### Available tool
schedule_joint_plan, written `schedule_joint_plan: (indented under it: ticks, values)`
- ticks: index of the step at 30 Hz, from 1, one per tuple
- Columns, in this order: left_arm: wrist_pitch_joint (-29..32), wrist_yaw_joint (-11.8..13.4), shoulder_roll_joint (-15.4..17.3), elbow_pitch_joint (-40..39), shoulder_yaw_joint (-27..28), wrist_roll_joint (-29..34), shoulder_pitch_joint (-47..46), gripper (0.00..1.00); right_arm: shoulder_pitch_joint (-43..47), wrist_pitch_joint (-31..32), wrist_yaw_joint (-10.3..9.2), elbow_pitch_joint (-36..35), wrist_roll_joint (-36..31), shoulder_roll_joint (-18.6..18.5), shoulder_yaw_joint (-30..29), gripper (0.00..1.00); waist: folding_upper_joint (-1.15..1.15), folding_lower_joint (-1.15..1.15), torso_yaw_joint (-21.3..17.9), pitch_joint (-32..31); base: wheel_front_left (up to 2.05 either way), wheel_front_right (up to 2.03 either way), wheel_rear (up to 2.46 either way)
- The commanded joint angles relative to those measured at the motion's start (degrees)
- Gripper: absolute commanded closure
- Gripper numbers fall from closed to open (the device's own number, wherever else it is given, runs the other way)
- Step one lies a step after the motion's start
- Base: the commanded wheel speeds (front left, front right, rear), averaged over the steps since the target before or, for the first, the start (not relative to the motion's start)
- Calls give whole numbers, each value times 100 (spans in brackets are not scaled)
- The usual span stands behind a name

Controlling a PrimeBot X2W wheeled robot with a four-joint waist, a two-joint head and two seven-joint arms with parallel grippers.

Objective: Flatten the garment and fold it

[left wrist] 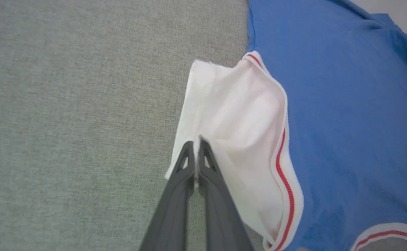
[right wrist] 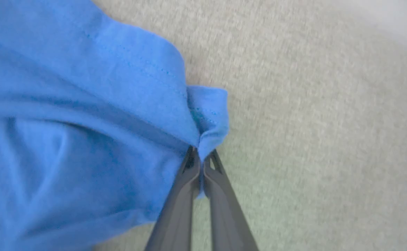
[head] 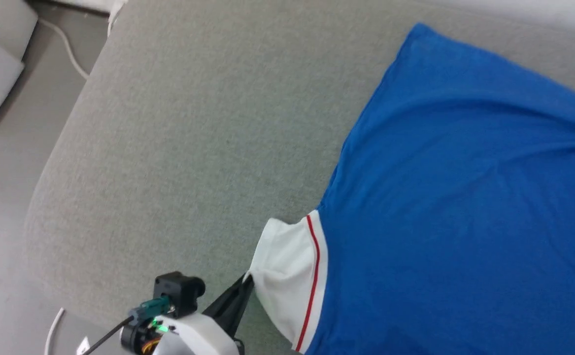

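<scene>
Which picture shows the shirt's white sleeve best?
The left wrist view: the white sleeve sits large and central, pinched by the left gripper. The head view shows it smaller, lower down. The right wrist view looks at blue hem instead.

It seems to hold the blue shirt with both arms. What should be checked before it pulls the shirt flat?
1. Grip of the left end effector on the white sleeve: ok, shut on its edge.
2. Grip of the right end effector on the blue hem corner: ok, shut on it.
3. The garment lying flat: not ok, creases run near the right grip.
4. Room on the grey surface beside the sleeve: ok.
5. Which side faces up: cannot tell.
</scene>
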Motion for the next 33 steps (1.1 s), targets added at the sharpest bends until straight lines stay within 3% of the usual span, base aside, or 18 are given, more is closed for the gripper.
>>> schedule_joint_plan:
  ticks: [1, 7, 11, 16, 20, 27, 33]
  values:
    - [-61, 84, 68, 74, 102, -85, 154, 100, 490, -131, -11, -50, 127, 83, 36, 100, 0, 0, -659, -808, 0, 0, 0]
    - [-116, 209, 236, 122, 230, -168, 442, 100, 1659, -308, -11, -763, 380, 123, -145, 100, 0, 0, -1095, -1347, 0, 0, 0]
    - [-142, 303, 281, 134, 272, -220, 631, 100, 2567, -106, -11, -1475, 475, 280, -491, 100, 0, 0, -1344, -1584, 0, 0, 0]
    - [-197, 366, 297, 139, 301, -287, 816, 100, 3797, 274, -11, -2546, 392, 715, -1213, 100, 0, 0, -1532, -1738, 0, 0, 0]
    - [-231, 383, 313, 150, 329, -321, 871, 100, 4646, 544, -11, -3351, -73, 1118, -1790, 100, 0, 0, -1591, -1769, 0, 0, 0]
    - [-272, 398, 311, 172, 362, -334, 841, 100, 5340, 934, -11, -4020, -333, 1897, -2182, 100, 0, 0, -1625, -1740, 0, 0, 0]
    - [-266, 380, 287, 187, 342, -323, 740, 100, 5431, 1058, -11, -3880, -408, 2051, -2187, 100, 0, 0, -1569, -1633, 0, 0, 0]
